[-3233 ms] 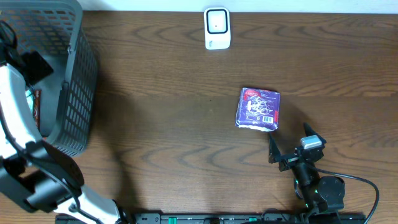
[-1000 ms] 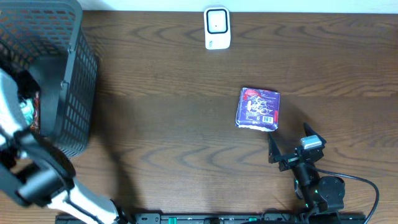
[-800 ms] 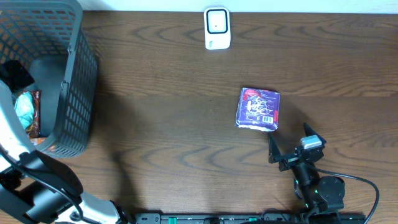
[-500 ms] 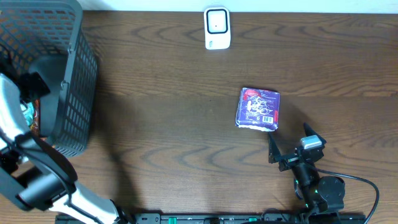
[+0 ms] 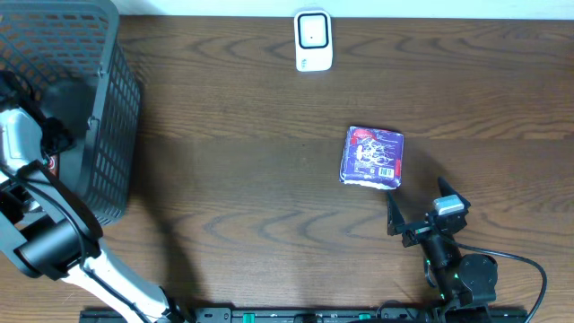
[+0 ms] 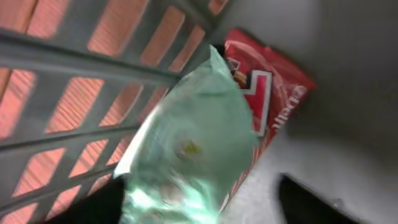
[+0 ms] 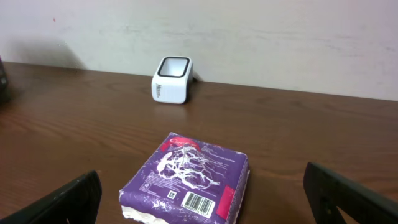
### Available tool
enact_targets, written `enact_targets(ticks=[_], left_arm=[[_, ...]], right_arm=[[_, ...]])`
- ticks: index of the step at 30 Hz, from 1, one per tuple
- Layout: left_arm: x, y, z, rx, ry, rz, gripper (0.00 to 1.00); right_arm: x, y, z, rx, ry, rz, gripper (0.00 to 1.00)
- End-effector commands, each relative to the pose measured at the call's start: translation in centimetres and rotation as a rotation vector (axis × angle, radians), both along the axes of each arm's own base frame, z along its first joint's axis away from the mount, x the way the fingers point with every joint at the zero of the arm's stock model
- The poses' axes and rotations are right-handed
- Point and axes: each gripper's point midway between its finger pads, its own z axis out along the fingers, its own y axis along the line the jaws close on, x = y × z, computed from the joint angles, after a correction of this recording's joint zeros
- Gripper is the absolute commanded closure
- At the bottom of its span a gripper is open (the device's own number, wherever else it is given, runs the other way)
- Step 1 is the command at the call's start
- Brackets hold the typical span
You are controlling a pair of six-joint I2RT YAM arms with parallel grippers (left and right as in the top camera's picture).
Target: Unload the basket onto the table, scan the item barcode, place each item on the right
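1. My left claw [image 6: 199, 200] hangs inside the basket [image 6: 93, 59], its jaws parted and gripping nothing. The view is blurred.
2. The item I judge to be my next target, a pale green pouch [image 6: 186, 149], lies just ahead of this claw, nearer its left finger. It rests against the basket wall and overlaps a red packet [image 6: 277, 93] beyond it.
3. Handling, as a judgement: the pouch looks like light, soft, glossy film, so it is probably slippery and crushable. I would pinch it across its narrow middle with light pressure.
4. My right claw [image 7: 202, 198] is spread wide and empty, well above the table [image 7: 323, 137].
5. A purple packet [image 7: 186, 168] lies just ahead of it, with its barcode [image 7: 200, 202] facing up at the near edge. The scanner [image 7: 172, 79] stands well beyond.
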Motion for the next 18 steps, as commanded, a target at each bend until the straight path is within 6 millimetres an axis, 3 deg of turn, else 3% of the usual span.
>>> enact_targets(ticks=[1, 2, 3, 6, 11, 15, 18], left_arm=[[-0.8, 0.1, -2.3, -0.020, 0.067, -0.001, 0.45], [-0.9, 0.0, -2.6, -0.027, 0.077, -0.001, 0.46], [-1.1, -0.1, -2.8, -0.032, 0.085, -0.001, 0.55], [-1.2, -0.3, -2.8, -0.037, 0.092, -0.001, 0.93], [-1.0, -0.3, -0.6, -0.012, 0.052, 0.003, 0.93], [-0.6, 0.0, 3.4, 0.037, -0.048, 0.047, 0.93], [-0.4, 0.0, 7.6, 0.084, -0.139, 0.060, 0.93]], right_arm=[[0.0, -0.1, 0.0, 0.007, 0.001, -0.006, 0.01], [0.0, -0.1, 0.0, 0.007, 0.002, -0.006, 0.01], [0.0, -0.1, 0.0, 0.007, 0.001, -0.006, 0.01], [0.0, -0.1, 0.0, 0.007, 0.001, -0.006, 0.01], [0.0, -0.1, 0.0, 0.007, 0.001, -0.006, 0.01], [0.0, -0.1, 0.0, 0.007, 0.001, -0.006, 0.01], [0.0, -0.1, 0.0, 0.007, 0.001, -0.006, 0.01]])
